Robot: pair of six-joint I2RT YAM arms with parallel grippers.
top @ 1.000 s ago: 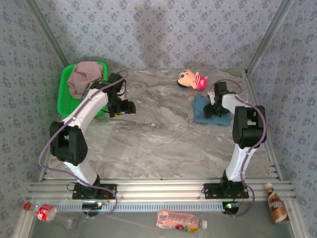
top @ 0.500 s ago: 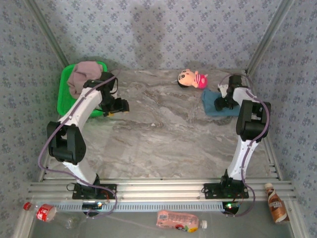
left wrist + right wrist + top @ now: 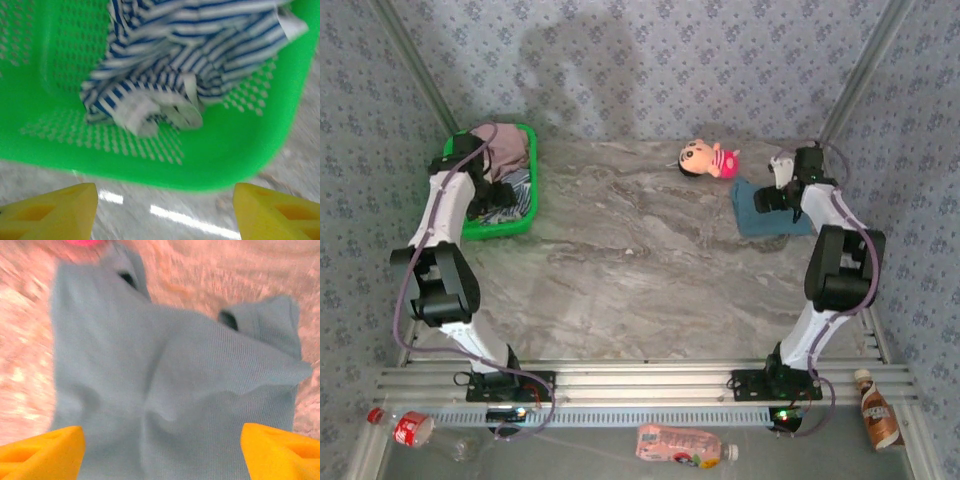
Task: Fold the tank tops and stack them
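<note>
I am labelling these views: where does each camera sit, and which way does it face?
Top external: above, behind the bases, looking down at the table; left arm and right arm show.
Left wrist: faces the striped tank top in the green basket; yellow fingertips show.
Right wrist: faces the blue tank top on the table; yellow fingertips show.
Shared: top external also shows basket, both tops.

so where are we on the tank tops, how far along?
Done: the teal top looks folded, lying on the table by the doll. In hand: nothing gripped; the right fingers hang open over the teal top, and the left fingers are open at the green basket. Left: the striped top and the mauve top lie crumpled in that basket, nothing stacked.
</note>
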